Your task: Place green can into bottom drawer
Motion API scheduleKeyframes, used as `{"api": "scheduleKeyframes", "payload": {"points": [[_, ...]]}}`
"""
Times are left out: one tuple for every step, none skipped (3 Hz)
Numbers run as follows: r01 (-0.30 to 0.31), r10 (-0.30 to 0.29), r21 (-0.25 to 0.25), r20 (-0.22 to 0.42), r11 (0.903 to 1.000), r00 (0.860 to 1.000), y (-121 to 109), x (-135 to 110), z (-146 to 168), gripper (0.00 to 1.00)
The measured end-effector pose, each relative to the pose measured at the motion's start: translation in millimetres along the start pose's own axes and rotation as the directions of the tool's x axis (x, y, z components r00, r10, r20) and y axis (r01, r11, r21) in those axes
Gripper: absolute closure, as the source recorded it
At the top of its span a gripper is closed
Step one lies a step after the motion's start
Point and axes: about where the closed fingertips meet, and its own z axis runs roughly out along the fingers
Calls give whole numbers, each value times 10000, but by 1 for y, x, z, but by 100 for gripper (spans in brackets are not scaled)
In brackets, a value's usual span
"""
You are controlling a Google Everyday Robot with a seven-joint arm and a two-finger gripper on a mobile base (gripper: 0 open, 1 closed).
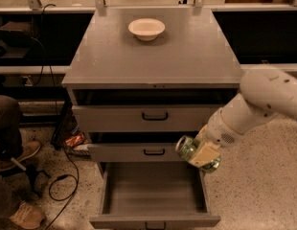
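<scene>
1. Green can lies on its side in the gripper, silver top turned toward 9 o'clock. From the middle of the view it sits at about 4 o'clock, in front of the right end of the middle drawer.
2. We see the gripper clenched around the can's body, with one cream finger across the mottled wall. We judge that this grip across the middle is meant to stop the dented can from slipping.
3. The bottom drawer stands pulled well out with its grey floor bare. The can hangs over its 2 o'clock corner, near the right wall, and is not yet inside.
4. The top drawer and the middle one project far less, so we reckon the way down into the lowest one is open.
5. The arm reaches in from 3 o'clock, beside the cabinet rather than over it.
6. The cream bowl rests at 12 o'clock on the cabinet top, well apart and of no concern.
7. We judge the next move calls for a shift down and toward 8 o'clock. Released on its side, the can may roll or clip the right wall.
</scene>
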Motion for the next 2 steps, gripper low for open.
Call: {"api": "scheduleKeyframes", "payload": {"points": [[-844,862,-244,821,9961,9929,23,23,59,100],[-974,944,228,1063,9950,9898,13,22,66,100]]}}
